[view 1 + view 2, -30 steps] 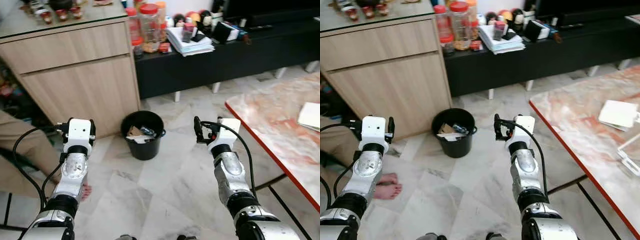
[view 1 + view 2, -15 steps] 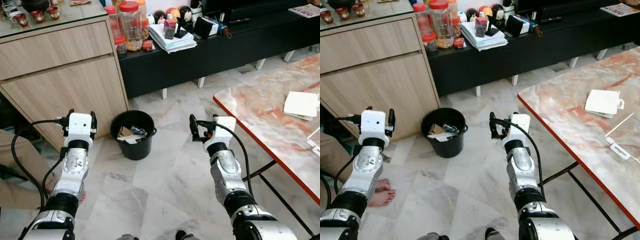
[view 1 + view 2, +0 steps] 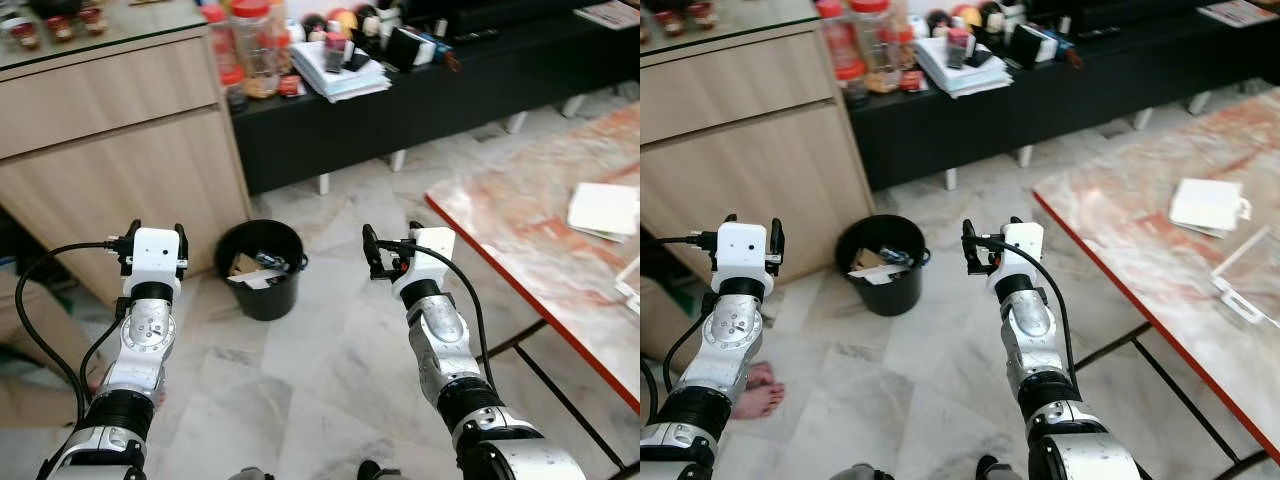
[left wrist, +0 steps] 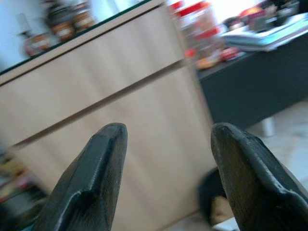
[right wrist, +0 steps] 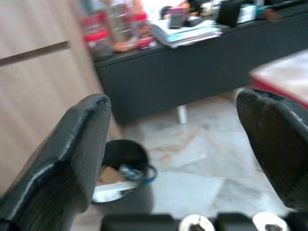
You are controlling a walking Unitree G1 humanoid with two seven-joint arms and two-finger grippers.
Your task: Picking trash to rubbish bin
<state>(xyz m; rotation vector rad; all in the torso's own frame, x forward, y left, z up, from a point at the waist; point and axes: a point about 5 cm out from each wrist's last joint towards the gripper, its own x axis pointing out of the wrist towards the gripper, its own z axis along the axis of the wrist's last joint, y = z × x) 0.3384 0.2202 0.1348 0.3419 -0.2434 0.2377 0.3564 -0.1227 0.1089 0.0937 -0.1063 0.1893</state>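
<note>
On the floor ahead, the bin (image 3: 262, 270) is already part full. Both jaws are apart and empty, so swinging toward the desk (image 3: 1140, 230) could clip its edge.

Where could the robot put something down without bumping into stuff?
Bare spots: the marble floor between the black bin and the table, and the table's near corner. Crowded: the black bench, full of jars and papers.

Left claw (image 4: 166, 173) spread wide, wooden cabinet (image 4: 110, 96), blurred jars (image 4: 199, 29), black bin (image 4: 216, 197)
</note>
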